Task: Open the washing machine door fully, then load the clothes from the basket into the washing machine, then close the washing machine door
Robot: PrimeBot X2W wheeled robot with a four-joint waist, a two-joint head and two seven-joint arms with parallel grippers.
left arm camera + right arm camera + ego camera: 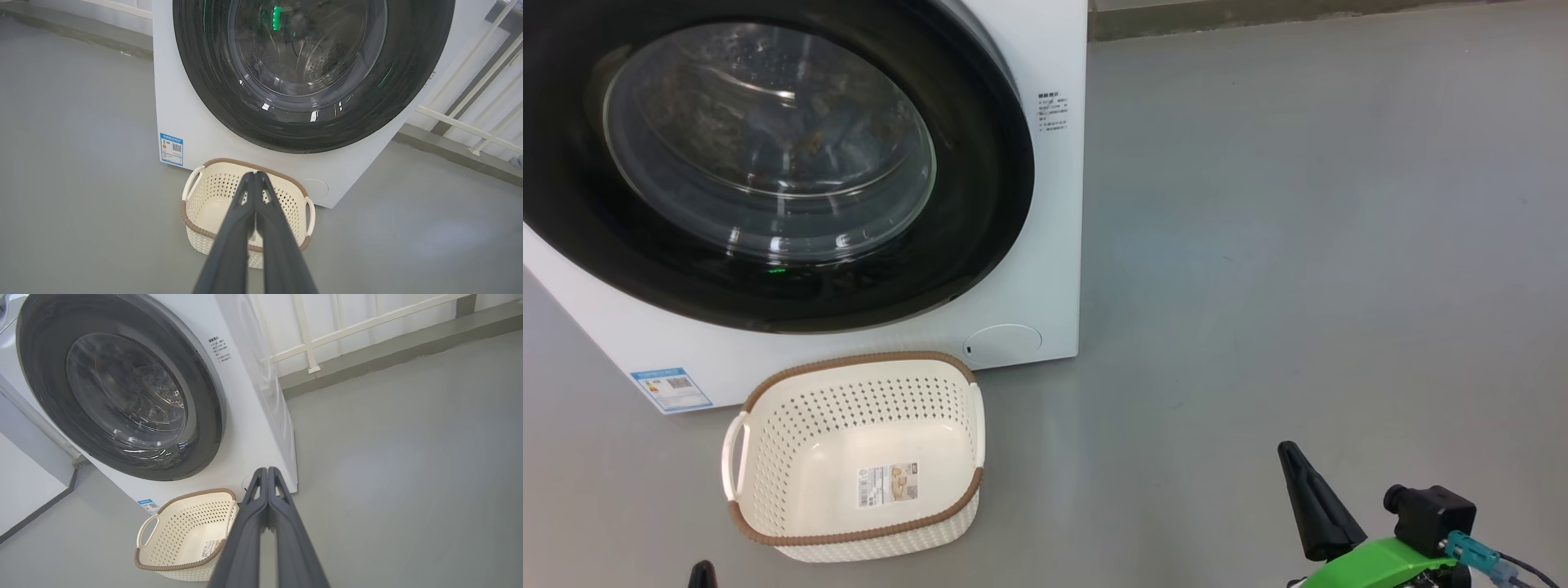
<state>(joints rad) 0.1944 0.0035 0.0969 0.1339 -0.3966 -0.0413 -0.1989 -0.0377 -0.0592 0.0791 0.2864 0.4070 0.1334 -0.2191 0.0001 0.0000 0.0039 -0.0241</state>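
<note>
Basket (849, 425) well left of closed right end effector (1288, 451)

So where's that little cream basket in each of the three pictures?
Head view: basket lower left, before the washing machine.
Left wrist view: basket bottom centre, behind the left gripper.
Right wrist view: basket bottom, left of centre.
Shared landmark: the blue sticker beside it.

Left gripper (255, 173): two long, matte dark-grey fingers (229, 245), broad at the base, narrowing to slim tips, each with a small cut-out near the end. Right gripper (267, 470): same build. At its base, a bright green bracket (1372, 563), a boxy black connector (1431, 510), a teal plug (1470, 551) and a thin dark cable (1523, 565).
</note>
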